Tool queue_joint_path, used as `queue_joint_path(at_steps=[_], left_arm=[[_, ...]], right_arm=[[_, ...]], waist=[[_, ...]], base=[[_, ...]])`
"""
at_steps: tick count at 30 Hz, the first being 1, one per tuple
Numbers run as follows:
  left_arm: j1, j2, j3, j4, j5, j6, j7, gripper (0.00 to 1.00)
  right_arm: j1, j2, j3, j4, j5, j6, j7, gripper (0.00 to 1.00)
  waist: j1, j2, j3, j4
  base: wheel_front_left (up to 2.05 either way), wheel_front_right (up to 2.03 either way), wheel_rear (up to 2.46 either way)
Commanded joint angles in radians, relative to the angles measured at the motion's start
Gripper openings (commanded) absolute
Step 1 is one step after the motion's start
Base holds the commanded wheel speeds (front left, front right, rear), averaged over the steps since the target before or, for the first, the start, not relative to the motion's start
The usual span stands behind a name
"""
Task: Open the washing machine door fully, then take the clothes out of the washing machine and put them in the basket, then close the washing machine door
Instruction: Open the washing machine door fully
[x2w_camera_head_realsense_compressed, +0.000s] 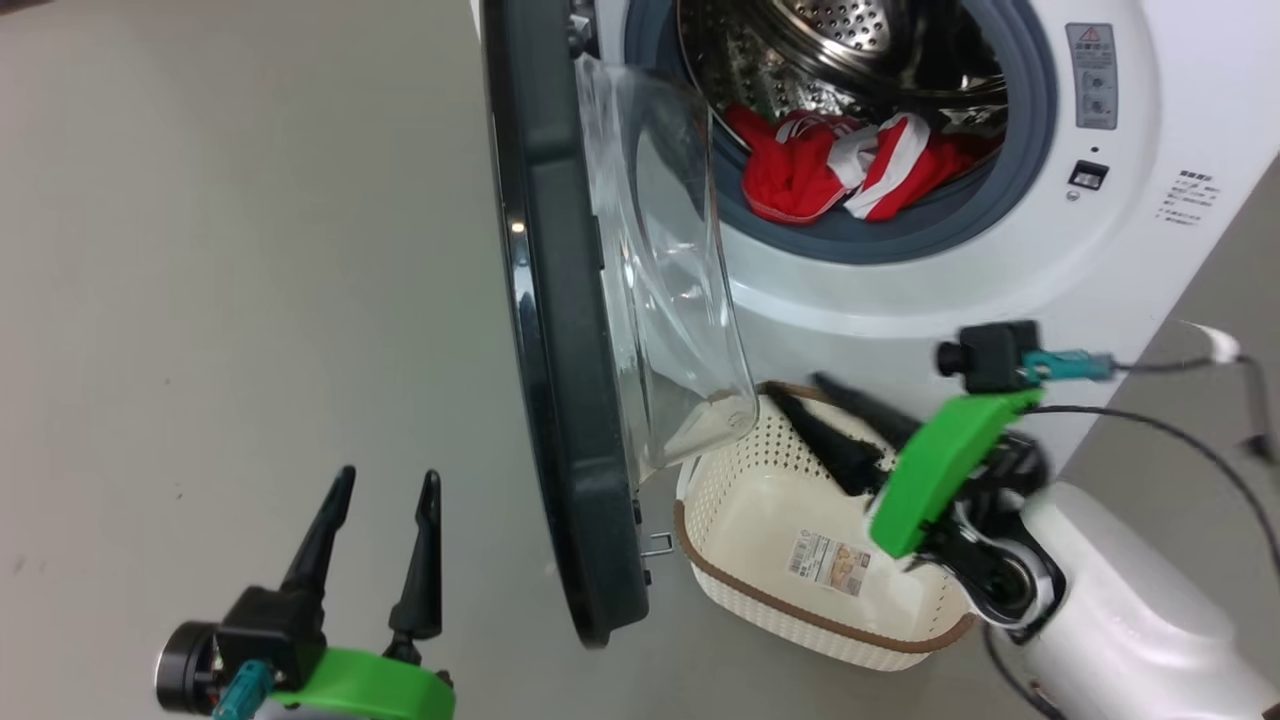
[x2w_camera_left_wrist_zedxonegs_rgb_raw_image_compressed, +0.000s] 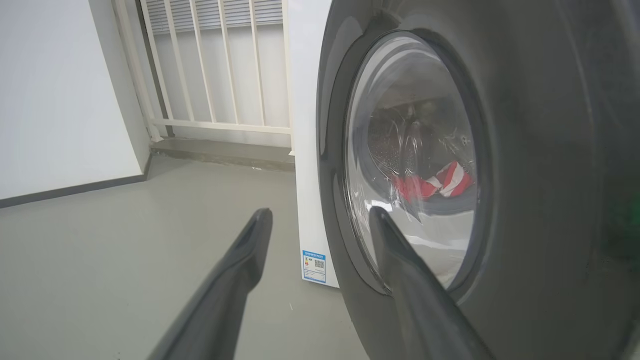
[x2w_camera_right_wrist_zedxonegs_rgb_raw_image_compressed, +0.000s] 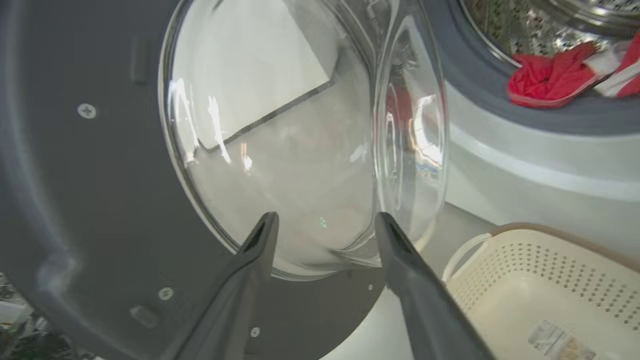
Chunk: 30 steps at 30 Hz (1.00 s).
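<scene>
The washing machine (x2w_camera_head_realsense_compressed: 900, 290) stands white and boxy on the grey floor (x2w_camera_head_realsense_compressed: 250, 250), its round mouth uncovered, with the grey rubber ring (x2w_camera_head_realsense_compressed: 1030, 130) and the steel perforated drum (x2w_camera_head_realsense_compressed: 830, 40) in plain sight. A blue label sticker (x2w_camera_left_wrist_zedxonegs_rgb_raw_image_compressed: 314, 266) sits low on its side panel.

The washing machine door (x2w_camera_head_realsense_compressed: 560, 350) is swung wide, standing edge-on to the front of the machine, and its clear glass bowl (x2w_camera_head_realsense_compressed: 670, 300) bulges towards the opening.

The basket (x2w_camera_head_realsense_compressed: 760, 500) rests on the floor right in front of the machine, below the drum mouth and just beside the lower edge of the door. It has nothing in it, and a sticker (x2w_camera_head_realsense_compressed: 828, 563) shows on its bottom.

The clothes (x2w_camera_head_realsense_compressed: 790, 175), red with white stripes, lie bunched at the front lip of the drum, partly on the rubber ring.

The right gripper (x2w_camera_head_realsense_compressed: 795, 385) hangs over the basket, its two dark fingers spread apart and holding nothing, pointing towards the bottom of the glass bowl. From its own wrist camera the right gripper (x2w_camera_right_wrist_zedxonegs_rgb_raw_image_compressed: 326, 216) has its tips parted before the glass.

The left gripper (x2w_camera_head_realsense_compressed: 390, 473) is on the outer side of the door, over bare floor, its fingers likewise apart and gripping nothing, near the door's black rim but not touching it.
</scene>
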Motion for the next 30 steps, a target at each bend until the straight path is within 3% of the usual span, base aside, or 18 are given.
queue_joint_path(at_steps=[1,6,11,18,23,27,30], left_arm=[[0.004,0.022,0.036,-0.028,-0.009,-0.001,-0.008,1.0],[0.026,0.024,0.048,-0.064,-0.007,0.002,-0.008,1.0],[0.042,0.021,0.062,-0.106,0.0,0.01,-0.008,1.0],[0.051,0.014,0.08,-0.144,0.01,0.022,-0.008,1.0],[0.06,0.008,0.089,-0.16,0.019,0.031,-0.008,1.0],[0.066,0.004,0.091,-0.167,0.025,0.034,-0.008,1.0],[0.067,0.001,0.095,-0.173,0.021,0.037,-0.008,1.0]], right_arm=[[0.015,0.0,0.009,0.001,-0.079,0.008,-0.068,1.0],[0.028,0.024,-0.04,0.117,-0.333,0.008,-0.297,1.0],[0.037,0.075,-0.108,0.187,-0.509,0.008,-0.419,1.0],[0.065,0.118,-0.246,0.175,-0.778,0.008,-0.464,1.0],[0.131,0.156,-0.364,0.06,-0.94,0.008,-0.465,1.0],[0.203,0.17,-0.417,-0.04,-1.012,0.008,-0.466,1.0],[0.25,0.172,-0.416,-0.094,-1.002,0.008,-0.466,1.0]], waist=[[0.0,0.0,-0.01,-0.01],[0.0,0.0,-0.017,-0.028],[0.0,0.0,-0.014,-0.041],[0.0,0.0,-0.008,-0.045],[0.0,0.0,-0.008,-0.045],[0.0,0.0,-0.006,-0.046],[0.0,0.0,-0.005,-0.048]], base=[[0.0,0.0,0.0],[0.0,0.0,0.0],[0.0,0.0,0.0],[0.0,0.0,0.0],[0.0,0.0,0.0],[0.0,0.0,0.0],[0.0,0.0,0.0]])
